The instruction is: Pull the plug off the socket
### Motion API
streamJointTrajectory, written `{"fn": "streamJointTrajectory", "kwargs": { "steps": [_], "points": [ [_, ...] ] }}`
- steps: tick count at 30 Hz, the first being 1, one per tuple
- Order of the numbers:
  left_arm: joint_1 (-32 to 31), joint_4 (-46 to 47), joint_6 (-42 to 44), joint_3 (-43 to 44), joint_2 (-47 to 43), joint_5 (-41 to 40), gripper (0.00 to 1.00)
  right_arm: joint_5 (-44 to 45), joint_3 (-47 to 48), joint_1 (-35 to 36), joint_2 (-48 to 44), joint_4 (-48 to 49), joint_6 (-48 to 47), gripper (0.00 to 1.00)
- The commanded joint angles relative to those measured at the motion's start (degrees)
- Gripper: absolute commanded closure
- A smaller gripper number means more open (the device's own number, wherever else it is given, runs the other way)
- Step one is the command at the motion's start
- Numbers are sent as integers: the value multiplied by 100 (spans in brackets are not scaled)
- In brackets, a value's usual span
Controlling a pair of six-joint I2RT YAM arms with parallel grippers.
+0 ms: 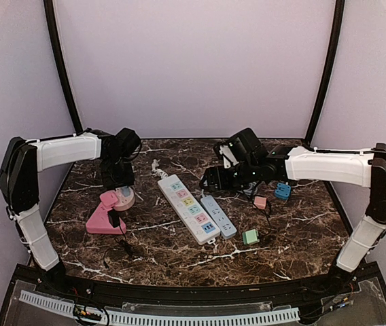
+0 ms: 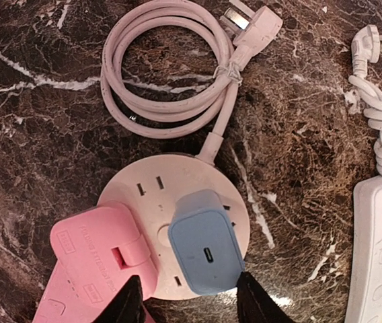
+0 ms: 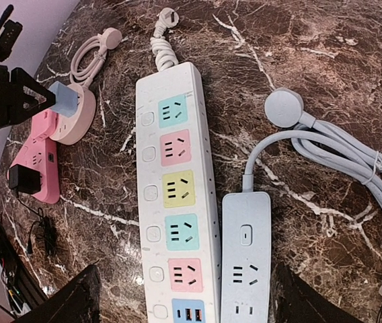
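Observation:
A blue charger plug (image 2: 206,247) sits plugged into a round pale-pink socket (image 2: 147,192), seen from above in the left wrist view. My left gripper (image 2: 191,304) is open, with one finger on each side of the plug's near end and not gripping it. In the top view the left gripper (image 1: 119,180) hangs just over the round socket (image 1: 125,199) at the left. The plug also shows in the right wrist view (image 3: 62,98). My right gripper (image 3: 194,304) is open and empty above two power strips; it sits mid-table in the top view (image 1: 208,180).
A pink power strip (image 2: 93,259) overlaps the round socket's left side and carries a black plug (image 1: 114,219). The socket's coiled cord (image 2: 164,67) lies behind it. A long white strip (image 1: 187,207) and a grey strip (image 1: 219,216) lie mid-table. Small blue (image 1: 283,191), pink (image 1: 260,202) and green (image 1: 250,236) adapters lie at the right.

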Motion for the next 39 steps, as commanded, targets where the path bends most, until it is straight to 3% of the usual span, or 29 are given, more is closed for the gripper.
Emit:
{"fn": "streamJointTrajectory", "kwargs": {
  "steps": [1, 9, 17, 22, 29, 39],
  "points": [
    [198, 204, 160, 210, 222, 168, 54, -101, 30, 41, 21, 221, -43, 16],
    [274, 407, 334, 346, 601, 371, 60, -127, -11, 64, 33, 254, -81, 16],
    [221, 617, 697, 357, 584, 872, 82, -187, -44, 84, 94, 333, -73, 17],
    [-171, 580, 927, 493, 548, 1013, 84, -292, 76, 88, 235, 392, -38, 17],
    [-856, 372, 1068, 361, 389, 1004, 86, -1321, 627, 88, 867, 876, 169, 22],
    [-1069, 802, 630, -781, -786, 1434, 88, -2917, 1078, 237, 2048, 2206, 1190, 27]
  ]
}}
